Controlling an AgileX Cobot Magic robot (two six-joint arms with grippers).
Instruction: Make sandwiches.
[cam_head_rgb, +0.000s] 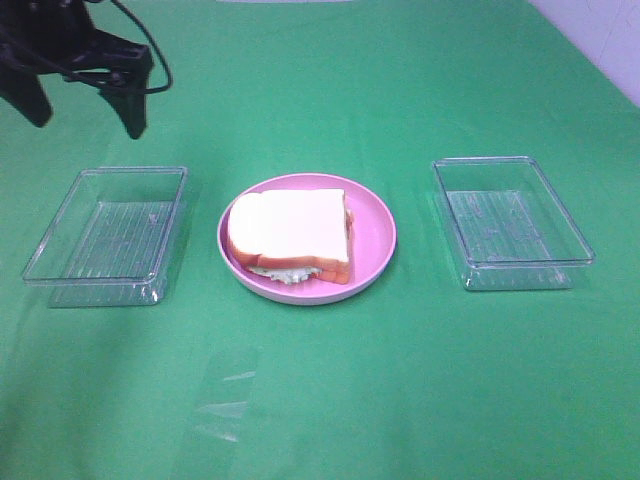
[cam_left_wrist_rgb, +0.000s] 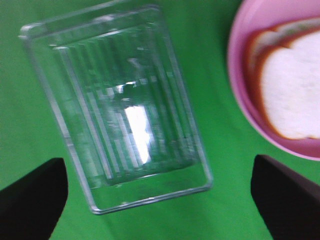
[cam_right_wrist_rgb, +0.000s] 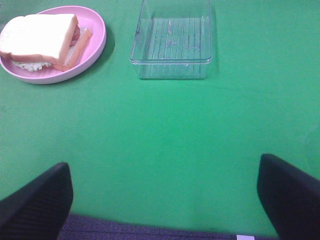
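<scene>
The green cloth (cam_head_rgb: 320, 400) holds a clear tray (cam_head_rgb: 108, 235) at left and another tray (cam_head_rgb: 512, 222) at right, both apparently emptied into the sandwich (cam_head_rgb: 290, 235) stacked on the pink plate (cam_head_rgb: 375, 240) at centre frame. The left gripper (cam_head_rgb: 85, 105) hangs upper left, fingers spread and holding nothing, well apart from the sandwich; the right gripper (cam_right_wrist_rgb: 165, 195), also spread wide, is likewise far from it.

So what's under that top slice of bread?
Under the top slice, pale lettuce peeks out at the front, reddish filling at the side, above a bottom slice. The middle is covered.
</scene>
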